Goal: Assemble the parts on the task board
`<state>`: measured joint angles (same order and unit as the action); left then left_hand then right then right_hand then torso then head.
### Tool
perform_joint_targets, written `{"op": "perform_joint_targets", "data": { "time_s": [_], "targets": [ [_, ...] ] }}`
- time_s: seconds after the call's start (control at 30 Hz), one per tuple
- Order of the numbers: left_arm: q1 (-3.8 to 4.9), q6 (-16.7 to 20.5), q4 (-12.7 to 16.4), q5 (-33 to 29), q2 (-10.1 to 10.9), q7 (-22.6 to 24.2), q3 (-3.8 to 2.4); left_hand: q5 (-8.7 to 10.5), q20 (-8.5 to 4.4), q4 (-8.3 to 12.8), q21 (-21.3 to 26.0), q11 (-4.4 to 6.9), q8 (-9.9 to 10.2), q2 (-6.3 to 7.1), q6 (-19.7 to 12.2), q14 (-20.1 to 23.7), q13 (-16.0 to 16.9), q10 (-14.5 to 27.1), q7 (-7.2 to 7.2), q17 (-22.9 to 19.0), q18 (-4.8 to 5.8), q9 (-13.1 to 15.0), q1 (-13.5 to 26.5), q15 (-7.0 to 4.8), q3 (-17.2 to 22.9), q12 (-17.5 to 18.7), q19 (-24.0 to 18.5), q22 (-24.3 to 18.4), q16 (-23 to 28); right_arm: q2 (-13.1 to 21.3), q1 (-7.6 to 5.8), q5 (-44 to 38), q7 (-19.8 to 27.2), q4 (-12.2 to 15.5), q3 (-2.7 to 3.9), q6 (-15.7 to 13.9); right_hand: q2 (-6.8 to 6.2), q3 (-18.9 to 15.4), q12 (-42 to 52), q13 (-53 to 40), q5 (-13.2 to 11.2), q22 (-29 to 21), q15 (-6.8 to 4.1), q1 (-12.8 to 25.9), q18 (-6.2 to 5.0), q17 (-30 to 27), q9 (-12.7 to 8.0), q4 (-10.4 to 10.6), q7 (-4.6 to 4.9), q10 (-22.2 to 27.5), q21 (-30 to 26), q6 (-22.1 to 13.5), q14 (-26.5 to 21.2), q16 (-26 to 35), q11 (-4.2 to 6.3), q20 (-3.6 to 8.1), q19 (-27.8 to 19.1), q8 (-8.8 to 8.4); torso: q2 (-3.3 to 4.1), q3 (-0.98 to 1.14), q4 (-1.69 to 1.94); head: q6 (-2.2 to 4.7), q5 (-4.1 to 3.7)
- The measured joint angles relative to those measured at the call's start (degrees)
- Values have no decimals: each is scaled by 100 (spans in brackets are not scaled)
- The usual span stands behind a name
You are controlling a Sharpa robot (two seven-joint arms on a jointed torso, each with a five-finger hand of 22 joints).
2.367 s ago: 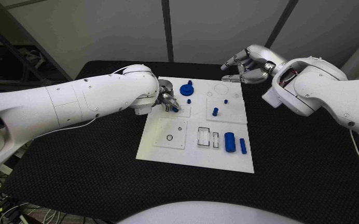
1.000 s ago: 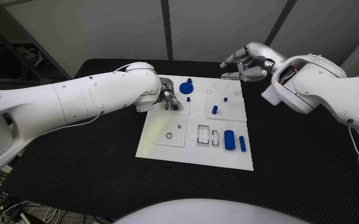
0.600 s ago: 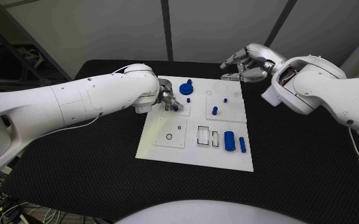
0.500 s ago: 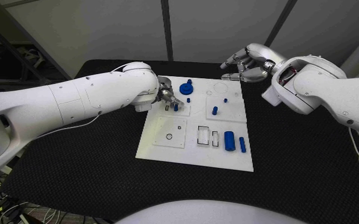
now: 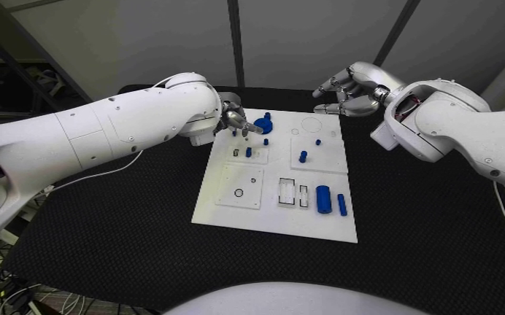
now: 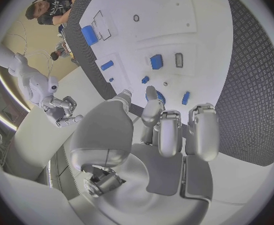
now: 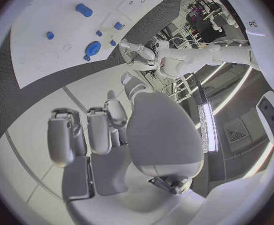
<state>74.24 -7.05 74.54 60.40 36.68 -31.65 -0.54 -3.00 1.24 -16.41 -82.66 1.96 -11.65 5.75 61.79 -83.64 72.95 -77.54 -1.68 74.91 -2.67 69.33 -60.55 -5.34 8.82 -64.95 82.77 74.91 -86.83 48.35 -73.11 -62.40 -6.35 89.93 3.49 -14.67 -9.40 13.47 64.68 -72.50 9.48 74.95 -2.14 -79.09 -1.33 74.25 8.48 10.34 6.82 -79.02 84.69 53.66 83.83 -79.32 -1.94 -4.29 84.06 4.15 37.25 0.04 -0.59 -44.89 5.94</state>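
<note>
Small blue parts (image 5: 323, 200), probably light, stiff and slippery, best pinched by their sides, sit across the white task board (image 5: 240, 213) mid-counter. Left robot hand (image 5: 236, 120) hovers over the board's far-left part, fingers apart, empty. Right robot hand (image 5: 350, 95) hangs beyond, loosely spread, empty.

White glossy arms (thin white cable) end in silver robot hands

The flat white plastic task board (image 5: 276, 205) looks smooth and matt. The small blue plastic parts (image 5: 323, 199) on it have a slight sheen. The black desk (image 5: 116, 227) is covered in a rough, woven-looking mat. The silver left hand (image 5: 236, 121) and right hand (image 5: 348, 96) look like brushed metal, their white arm shells glossy.
</note>
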Motion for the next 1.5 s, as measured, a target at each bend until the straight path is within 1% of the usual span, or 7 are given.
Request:
{"op": "perform_joint_targets", "data": {
  "time_s": [0.17,0.27,0.37,0.5,0.83,1.13,1.5],
  "targets": [
    [91,-163,-274,-5,-71,-38,-71,0,41,53,87,-98,268,-171,-282,-44,-79,117,-114,0,0,-192,-374,44,-98,134,-101,0,62,3,0,0,0,-17,0,0,0,0,0,0,0,-1,0,0,0,0,0,0,0,0,0,0,0,0,0,0,0,0,5,-3,5,39,-14],
    [146,-281,-639,-5,-225,-43,-89,-2,108,48,131,-150,584,-296,-378,-35,-75,148,-213,0,0,-663,-595,153,-226,134,-136,0,62,-1,0,1,0,-26,0,0,0,0,0,0,0,-1,0,0,0,0,0,0,0,0,0,0,0,0,0,0,0,0,10,-3,5,57,-14],
    [179,-404,-1082,-5,-426,-33,-93,-52,145,47,131,-191,767,-367,-396,-33,-53,146,-253,0,0,-1050,-705,154,-348,134,-120,0,62,-16,0,1,0,-31,0,0,0,0,0,0,0,-1,0,0,0,0,-5,0,0,0,0,0,0,0,0,0,0,-31,16,-5,-4,74,1],
    [197,-565,-1564,-6,-661,0,-96,-75,145,47,131,-205,780,-402,-396,-33,-36,131,-253,0,1,-1235,-740,154,-395,127,-120,0,62,-25,0,2,-1,-34,0,0,0,0,0,-1,0,-1,0,0,1,0,-5,0,0,0,0,0,0,0,0,0,0,-38,27,-5,-21,91,22],
    [205,-897,-2289,-2,-991,76,-26,-76,145,53,131,-211,780,-432,-375,-33,-27,126,-274,0,0,-1371,-770,154,-433,111,-120,0,62,-49,0,2,-4,-35,0,1,0,0,1,-1,0,-2,0,0,1,0,-5,0,0,0,0,0,0,0,0,0,0,-38,57,-6,-42,93,61],
    [201,-1035,-2626,164,-1095,144,-14,-76,145,6,131,-211,780,-432,-375,-33,-28,126,-273,0,1,-1479,-770,154,-533,111,-120,0,62,-66,0,2,-4,-35,0,2,0,0,1,-1,0,-2,0,0,1,1,-4,0,0,0,0,0,0,0,0,0,0,-38,53,-7,-48,59,80],
    [201,-1277,-2757,283,-1143,174,-13,-75,145,-2,132,-231,780,-432,-355,-33,-34,146,-294,0,0,-1511,-770,154,-551,111,-120,0,62,-73,0,2,-4,-41,0,3,0,0,1,-1,0,-3,0,0,1,1,-9,0,21,0,0,-21,0,0,0,0,0,-37,44,-3,-44,44,71]
  ]
}}
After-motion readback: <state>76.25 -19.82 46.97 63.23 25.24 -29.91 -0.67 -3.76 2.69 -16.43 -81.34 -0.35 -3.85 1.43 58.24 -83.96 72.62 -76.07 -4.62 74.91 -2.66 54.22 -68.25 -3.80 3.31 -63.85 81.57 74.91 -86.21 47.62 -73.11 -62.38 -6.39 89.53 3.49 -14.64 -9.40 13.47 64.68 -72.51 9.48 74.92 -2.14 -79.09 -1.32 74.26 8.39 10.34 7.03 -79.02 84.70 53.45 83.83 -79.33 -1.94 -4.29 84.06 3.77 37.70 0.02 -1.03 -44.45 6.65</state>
